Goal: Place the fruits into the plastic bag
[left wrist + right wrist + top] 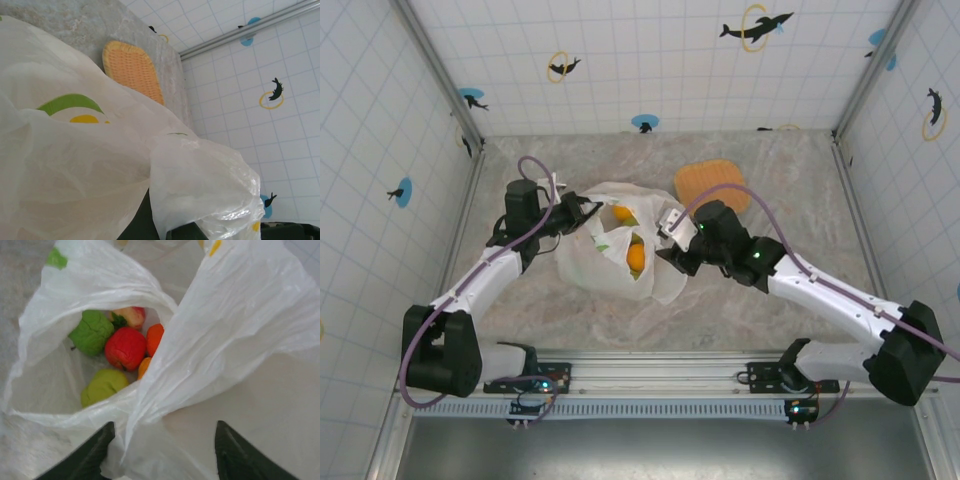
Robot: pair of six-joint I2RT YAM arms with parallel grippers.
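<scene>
Closing your right pincer (165, 429) from here is the risky part, says the first spotter. Its jaws stand apart, astride a fold of the plastic bag (235, 325) at the rim, with nothing pinched between them. If they meet off-centre, I reckon that thin film slides out and you lift nothing.

Agreed, says the second, and mind your left pincer (580, 212) too. It is clamped shut on the bag's left edge and seems to hold that side up off the tabletop (800, 190). Draw your arms apart unevenly and the film could stretch, tear, or slip from that grip.

Think of the load as well, says the first. The fruits (125, 347) lie huddled at the bottom of the bag: a red apple, an orange and green ones, touching each other. They are round and glossy, so if the mouth sags or tips toward the tabletop, you could watch them roll out.

One more thing, says the second. The tray (712, 184) sits just beyond the bag, so a wide swing of your right arm might knock it.
</scene>
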